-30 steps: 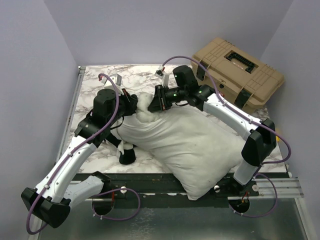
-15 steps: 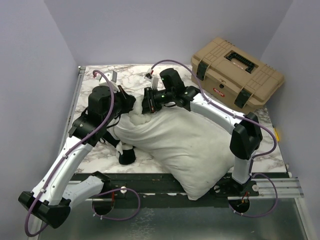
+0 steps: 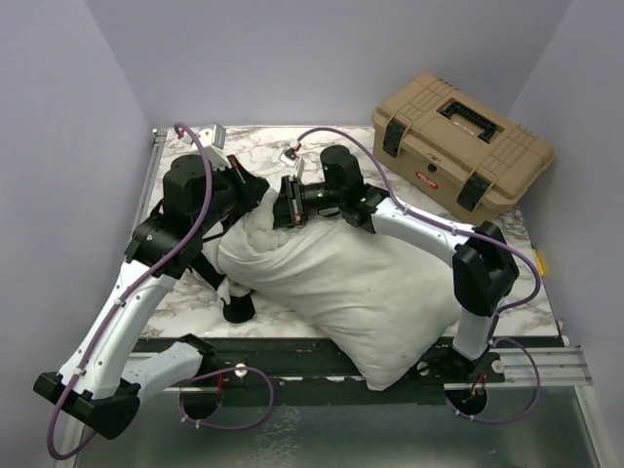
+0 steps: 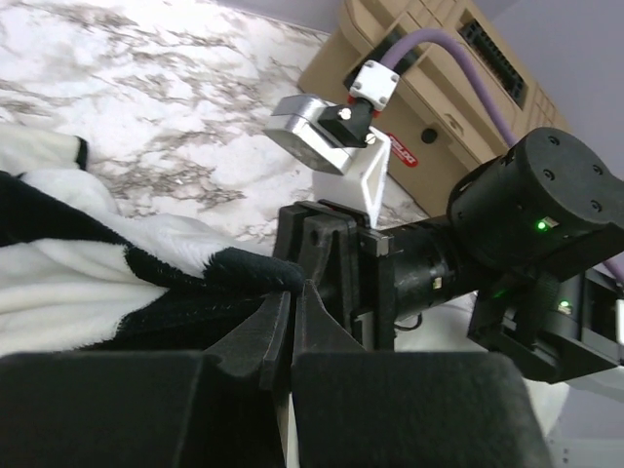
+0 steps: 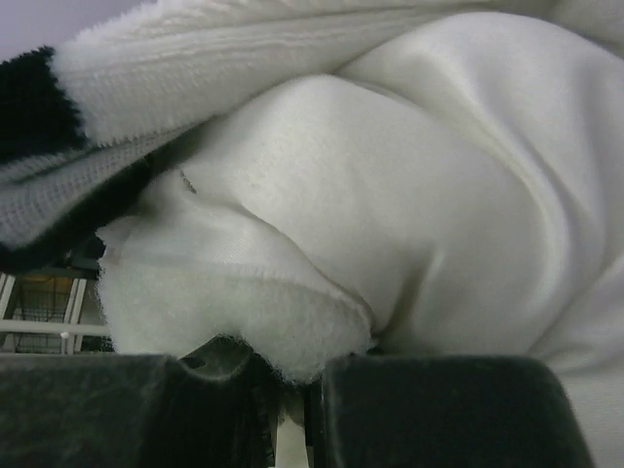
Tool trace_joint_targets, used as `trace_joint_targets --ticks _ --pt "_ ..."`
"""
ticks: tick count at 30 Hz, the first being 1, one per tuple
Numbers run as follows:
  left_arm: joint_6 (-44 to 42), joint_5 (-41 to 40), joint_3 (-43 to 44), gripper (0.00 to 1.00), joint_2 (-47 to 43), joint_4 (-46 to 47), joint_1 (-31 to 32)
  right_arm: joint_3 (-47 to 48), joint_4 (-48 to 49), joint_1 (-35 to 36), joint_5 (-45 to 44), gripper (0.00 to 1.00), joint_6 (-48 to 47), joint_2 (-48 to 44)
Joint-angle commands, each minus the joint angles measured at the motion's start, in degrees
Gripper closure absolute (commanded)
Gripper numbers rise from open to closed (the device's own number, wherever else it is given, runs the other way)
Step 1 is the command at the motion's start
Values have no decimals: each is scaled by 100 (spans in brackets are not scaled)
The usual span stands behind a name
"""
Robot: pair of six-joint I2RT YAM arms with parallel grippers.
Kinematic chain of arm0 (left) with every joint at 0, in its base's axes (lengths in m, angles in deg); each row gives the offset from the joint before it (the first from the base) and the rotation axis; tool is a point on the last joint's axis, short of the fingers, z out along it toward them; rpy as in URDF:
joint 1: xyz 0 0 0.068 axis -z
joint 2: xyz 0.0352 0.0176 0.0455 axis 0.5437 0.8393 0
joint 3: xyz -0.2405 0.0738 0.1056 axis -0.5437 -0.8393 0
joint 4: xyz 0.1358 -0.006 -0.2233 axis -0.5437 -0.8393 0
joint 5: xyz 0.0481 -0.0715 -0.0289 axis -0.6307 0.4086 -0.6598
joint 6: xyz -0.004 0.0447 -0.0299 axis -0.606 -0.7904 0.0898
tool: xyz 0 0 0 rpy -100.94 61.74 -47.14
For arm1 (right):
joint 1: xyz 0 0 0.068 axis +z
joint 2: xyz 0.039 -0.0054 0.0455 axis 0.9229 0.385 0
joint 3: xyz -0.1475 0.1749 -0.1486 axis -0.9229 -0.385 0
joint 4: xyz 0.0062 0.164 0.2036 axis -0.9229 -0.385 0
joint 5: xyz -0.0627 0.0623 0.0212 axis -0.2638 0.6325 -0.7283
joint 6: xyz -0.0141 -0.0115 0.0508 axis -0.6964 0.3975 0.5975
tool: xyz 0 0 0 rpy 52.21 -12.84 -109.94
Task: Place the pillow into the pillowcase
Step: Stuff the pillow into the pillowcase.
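Note:
The pillow is large, white and puffy and lies slantwise across the marble table, its near end over the front edge. The pillowcase, fuzzy with black and white squares, is bunched around the pillow's far left end. My left gripper is shut on a black edge of the pillowcase. My right gripper faces it, very close, and is shut on a white fuzzy edge of the pillowcase. The smooth pillow shows just behind that edge. Most of the pillowcase is hidden under my left arm.
A tan toolbox stands at the back right of the marble table; it also shows in the left wrist view. Purple walls close in the left and right sides. A metal rail runs along the front edge.
My left gripper has risen and my right gripper has moved left, both staying shut on the fabric. The pillow's far end and the bunched pillowcase have shifted slightly left.

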Motion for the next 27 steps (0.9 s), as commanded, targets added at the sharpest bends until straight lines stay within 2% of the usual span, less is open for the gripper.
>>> trace_joint_targets --ticks 1,4,7,9,12,15,21,25,27 --pt "545 1479 422 100 111 1213 92 -274 1089 287 218 86 817 333" --pt "385 1366 407 100 -2 1160 93 -366 1512 276 180 88 1143 198" --pt "250 1090 450 100 -146 1116 93 -606 1734 158 -196 94 1365 -101" --pt "267 1174 548 100 -108 1116 95 -646 1364 -2 -610 99 1295 -322" --pt "470 1456 783 100 148 1146 97 -447 937 -286 -875 100 1133 -533" --pt "613 1679 1026 100 505 1317 177 54 278 -505 -1064 100 810 -661" --pt "750 1360 1389 100 1010 1987 773 1215 -984 -861 -1316 100 183 -743" --pt "893 1130 1254 100 1203 2237 1052 2596 -2395 -924 -1436 100 -584 -329" --pt "870 901 986 100 1144 2346 1132 2978 -2703 -929 -1404 100 -760 -127"
